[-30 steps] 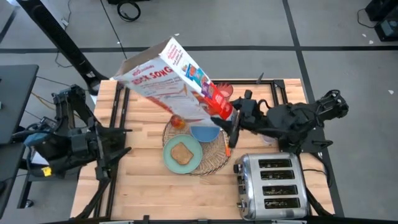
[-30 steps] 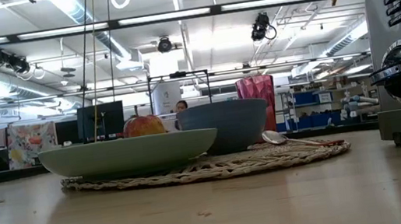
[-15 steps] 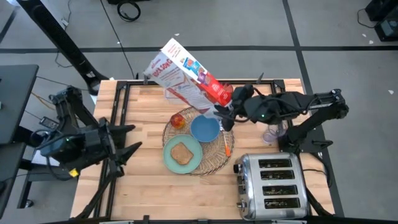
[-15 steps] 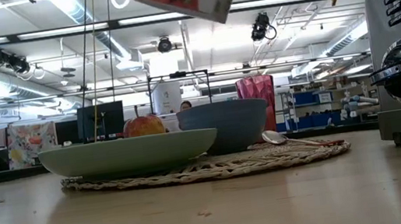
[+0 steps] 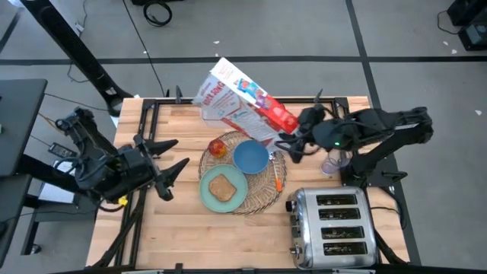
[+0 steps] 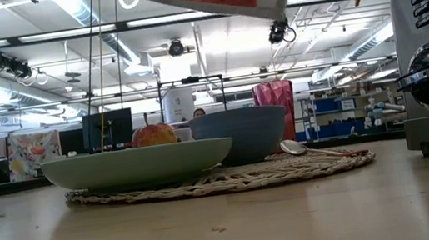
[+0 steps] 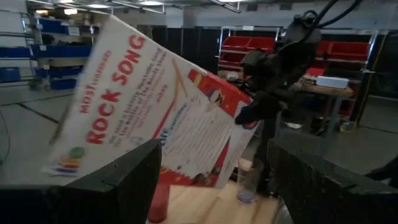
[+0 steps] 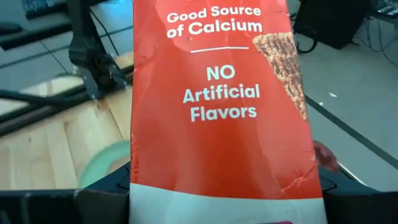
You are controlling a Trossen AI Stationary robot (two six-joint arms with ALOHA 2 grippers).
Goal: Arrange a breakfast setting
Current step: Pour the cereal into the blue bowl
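A cereal box (image 5: 242,103), white and red, hangs tilted above the far part of the table, with my right gripper (image 5: 289,141) shut on its red end. Below it the round wicker placemat (image 5: 262,194) lies on the table and carries the mint-green plate (image 5: 209,194) with the toast slice (image 5: 222,186), the blue bowl (image 5: 251,157), the apple (image 5: 218,147) and the orange-handled utensil (image 5: 280,181). The red cup (image 6: 272,95) stands behind the bowl in the low view; the box hides it from above. My left gripper (image 5: 173,157) is open over the table's left part, holding nothing. My right gripper pinches the box between its two fingers (image 8: 102,199), one on each broad face, close to the bottom end of the red narrow side (image 8: 224,186). The fingers come from the table's right, slanting down. The box is lifted clear and tilted, its top end toward the far left.
A chrome toaster (image 5: 331,228) stands at the near right corner. A clear cup (image 5: 332,164) stands under my right arm. Bare wood lies at the near left of the placemat. Black frame rails run along the table's left and far edges.
My right gripper has tipped downward and sunk, still shut on the box. The box has come lower and its top end still points toward the far left. My left gripper, open throughout, has swung toward the placemat.
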